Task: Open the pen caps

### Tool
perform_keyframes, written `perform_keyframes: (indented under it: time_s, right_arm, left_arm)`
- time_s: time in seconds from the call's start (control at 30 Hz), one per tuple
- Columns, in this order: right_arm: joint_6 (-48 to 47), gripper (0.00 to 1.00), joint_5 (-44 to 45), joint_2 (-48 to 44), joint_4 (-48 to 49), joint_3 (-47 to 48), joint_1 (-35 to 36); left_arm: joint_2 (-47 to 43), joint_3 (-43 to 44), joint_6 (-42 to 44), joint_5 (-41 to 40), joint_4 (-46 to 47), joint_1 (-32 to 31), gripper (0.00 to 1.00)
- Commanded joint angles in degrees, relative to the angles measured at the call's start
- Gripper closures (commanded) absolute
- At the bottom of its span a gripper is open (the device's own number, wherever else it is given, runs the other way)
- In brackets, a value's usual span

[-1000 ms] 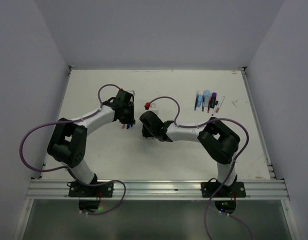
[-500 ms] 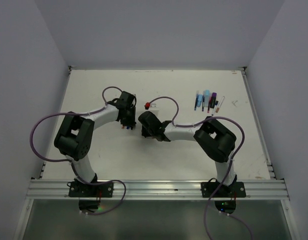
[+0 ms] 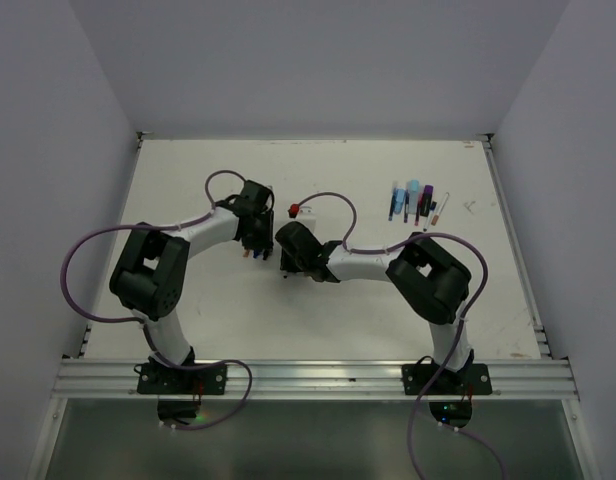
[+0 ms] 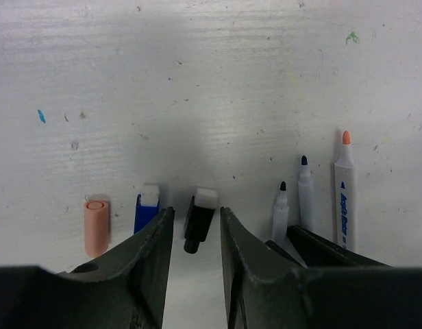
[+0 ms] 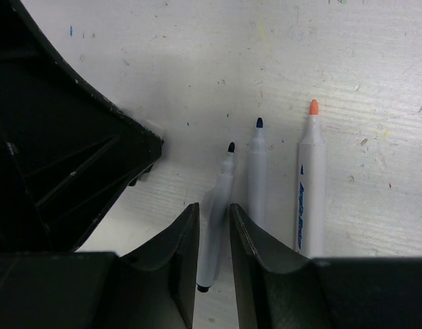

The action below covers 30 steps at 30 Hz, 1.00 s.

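Note:
In the left wrist view a black pen cap [image 4: 199,218] with a white end lies on the table between the spread jaws of my left gripper [image 4: 196,210], with a gap on each side. A blue cap [image 4: 146,209] and an orange cap [image 4: 96,226] lie to its left. My right gripper [image 5: 214,205] stands open around a white black-tipped pen [image 5: 221,212] resting on the table. Beside it lie uncapped blue-tipped [image 5: 257,171] and orange-tipped [image 5: 309,185] pens. From above, both grippers [image 3: 256,245] [image 3: 288,255] meet at the table's middle.
Several capped pens [image 3: 416,200] lie in a row at the back right. The red cable fitting on my right wrist sits just behind the grippers. My left gripper's black body [image 5: 60,157] fills the left of the right wrist view.
Both grippers' jaws have spread apart; the black cap and the black-tipped pen now lie loose on the table. The left arm's elbow swung right a second ago.

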Motion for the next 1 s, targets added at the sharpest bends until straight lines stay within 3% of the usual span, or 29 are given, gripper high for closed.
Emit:
perform_keyframes:
  time_s: [0.0, 0.23, 0.43, 0.5, 0.67, 0.77, 0.97]
  right_arm:
    - [0.0, 0.72, 2.9, -1.8, 1.5, 1.6, 0.2]
    - [-2.6, 0.7, 4.9, -8.7, 0.4, 0.9, 0.3]
    - [-8.7, 0.52, 12.5, -16.8, -4.2, -0.8, -1.3]
    - [-11.7, 0.47, 14.2, -18.2, -5.8, -0.2, -2.9]
    - [-13.8, 0.41, 8.9, -19.7, -11.6, 0.1, -15.8]
    - [-15.9, 0.41, 5.7, -17.9, -13.2, 1.1, -23.8]
    - [-18.8, 0.45, -3.6, -10.5, -16.0, 7.1, -36.1]
  left_arm:
    - [-1.9, 2.5, 0.2, -1.1, 0.4, -0.3, 0.63]
    - [-1.9, 3.0, 0.2, -0.6, -0.6, -0.3, 0.6]
    - [-8.2, 5.1, -0.5, -0.3, -2.9, -0.3, 0.53]
    - [-12.1, 6.1, -0.5, -1.9, -3.8, -0.3, 0.45]
    - [-21.7, 6.1, 0.1, -8.0, -4.4, 0.1, 0.15]
    - [-26.8, 4.1, 1.0, -10.5, -3.3, 0.9, 0.05]
    - [-35.1, -2.8, 3.1, -11.4, -0.4, 6.9, 0.0]
